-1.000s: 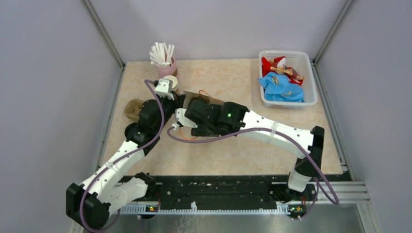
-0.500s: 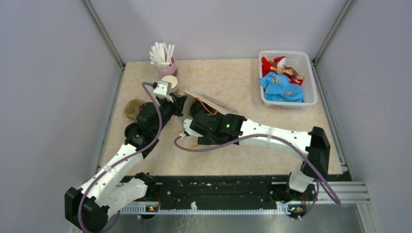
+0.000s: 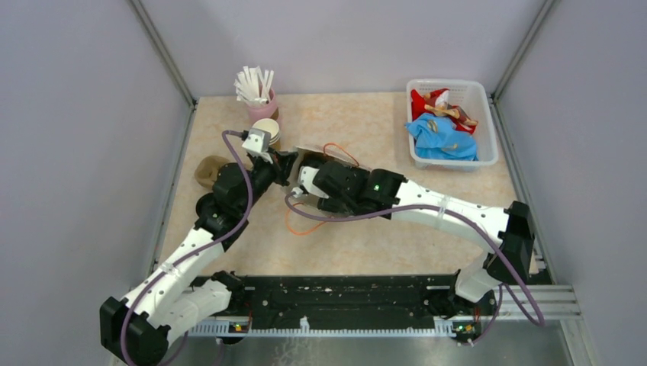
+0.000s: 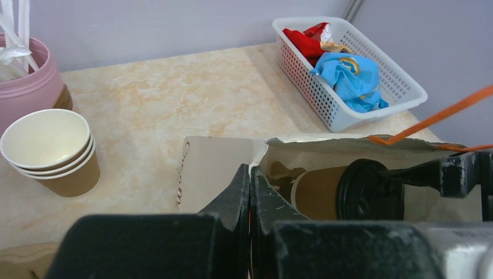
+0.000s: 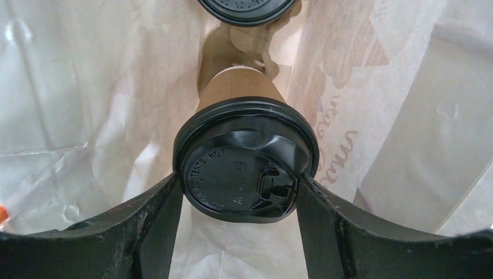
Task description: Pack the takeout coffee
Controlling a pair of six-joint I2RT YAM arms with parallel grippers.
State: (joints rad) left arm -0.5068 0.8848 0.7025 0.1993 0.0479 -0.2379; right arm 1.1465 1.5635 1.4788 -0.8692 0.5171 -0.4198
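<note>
A brown takeout coffee cup (image 5: 235, 87) with a black lid (image 5: 244, 174) lies sideways inside the paper bag (image 5: 87, 87). My right gripper (image 5: 238, 183) is shut on that lid, one finger on each side. A second black lid (image 5: 247, 9) shows deeper in the bag. In the left wrist view the same cup (image 4: 317, 192) lies in the bag's mouth, and my left gripper (image 4: 250, 174) is shut on the bag's torn top edge (image 4: 215, 168). From above, both grippers meet at the bag (image 3: 309, 149), which the arms mostly hide.
A stack of lidless cups (image 4: 49, 148) and a pink cup of straws (image 3: 259, 103) stand at the back left. A white basket (image 3: 488, 114) of cloths sits at the back right. The bag's orange handles (image 3: 294, 225) trail onto the table.
My right arm has swung its elbow to the right and shifted its wrist at the bag. An orange handle loop now shows on the table. The left arm has barely moved.
</note>
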